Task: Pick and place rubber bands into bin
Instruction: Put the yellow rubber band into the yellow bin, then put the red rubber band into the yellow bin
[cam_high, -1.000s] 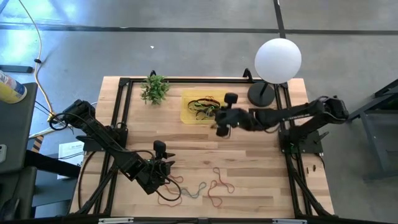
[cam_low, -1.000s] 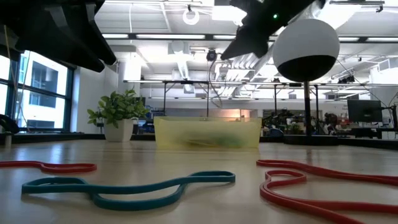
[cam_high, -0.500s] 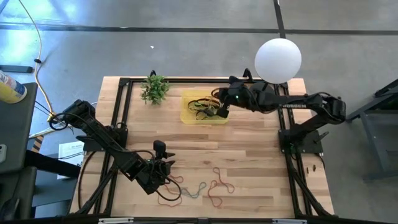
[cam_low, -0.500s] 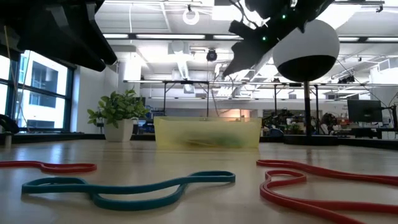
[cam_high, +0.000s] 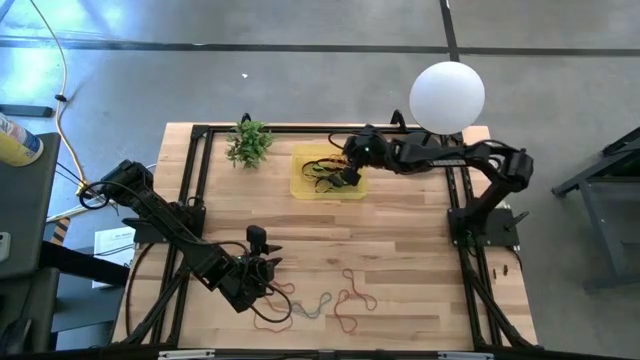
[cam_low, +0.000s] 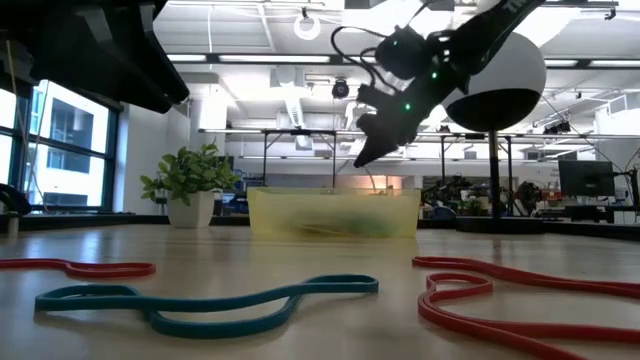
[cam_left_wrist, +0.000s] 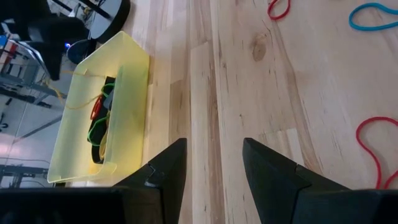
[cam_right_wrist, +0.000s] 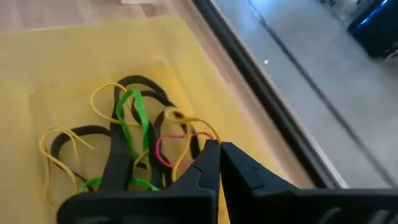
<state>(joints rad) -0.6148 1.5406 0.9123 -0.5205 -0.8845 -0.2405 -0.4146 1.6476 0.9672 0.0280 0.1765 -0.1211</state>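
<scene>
The yellow bin (cam_high: 325, 172) (cam_low: 333, 212) stands at the table's far middle and holds several rubber bands (cam_right_wrist: 134, 134) in black, green, yellow and red. My right gripper (cam_high: 348, 178) (cam_low: 362, 160) hangs over the bin's right part, slanting down, shut on a thin yellow band. More bands, red (cam_low: 520, 300) and teal (cam_low: 210, 300), lie flat on the wood near the front edge (cam_high: 320, 305). My left gripper (cam_high: 265, 275) (cam_left_wrist: 214, 168) waits at the near left, open, with nothing between its fingers. My right gripper pinches a thin yellow rubber band (cam_right_wrist: 202, 126) at its fingertips, coming from above and from the right, slanting down. The band arcs away from the fingertips and hangs slack down into the bin, its far part among the bands lying there.
A small green plant (cam_high: 249, 143) stands left of the bin. A lamp with a white globe (cam_high: 447, 97) stands at the far right corner. A black frame rail (cam_high: 300, 128) runs along the far edge. Bare wood lies between the bin and the loose bands.
My right gripper has swung from the bin's near right corner toward the far edge, coming over the bin. It has sunk lower and rolled about its own axis, staying shut.
</scene>
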